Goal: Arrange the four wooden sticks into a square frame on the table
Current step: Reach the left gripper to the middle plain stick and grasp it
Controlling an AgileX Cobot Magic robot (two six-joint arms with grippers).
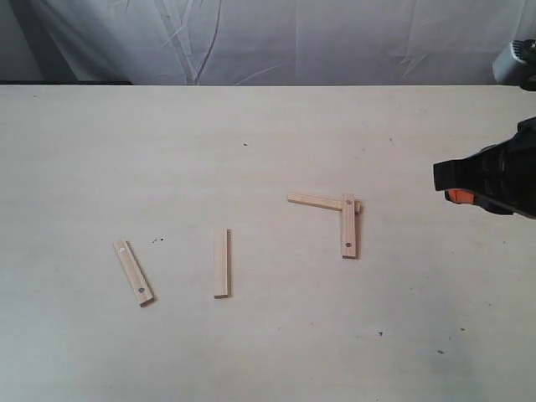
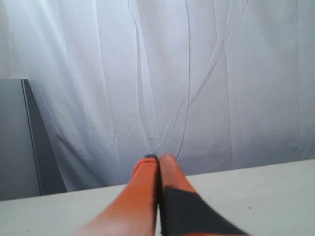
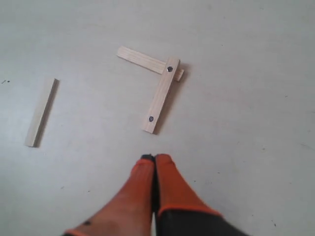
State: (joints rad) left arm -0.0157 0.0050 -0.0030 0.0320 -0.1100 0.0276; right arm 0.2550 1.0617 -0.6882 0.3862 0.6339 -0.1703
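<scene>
Four wooden sticks lie on the pale table [image 1: 268, 352]. Two form an L: a dotted stick [image 1: 348, 225] overlaps the end of a flat-lying stick [image 1: 315, 201]; in the right wrist view they are the dotted stick [image 3: 160, 96] and the other stick [image 3: 141, 59]. A plain stick [image 1: 221, 263] lies to the left, also visible as the plain stick [image 3: 41, 112]. A tilted dotted stick [image 1: 133, 272] lies farthest left. My right gripper [image 3: 154, 158] is shut and empty, hovering right of the L; its arm [image 1: 490, 176] shows at the right edge. My left gripper [image 2: 158, 158] is shut and empty, pointing at the curtain.
A white wrinkled curtain [image 1: 276, 38] hangs behind the table's far edge. A grey panel [image 2: 17, 142] stands beside the curtain in the left wrist view. Part of my right arm shows above the back right corner.
</scene>
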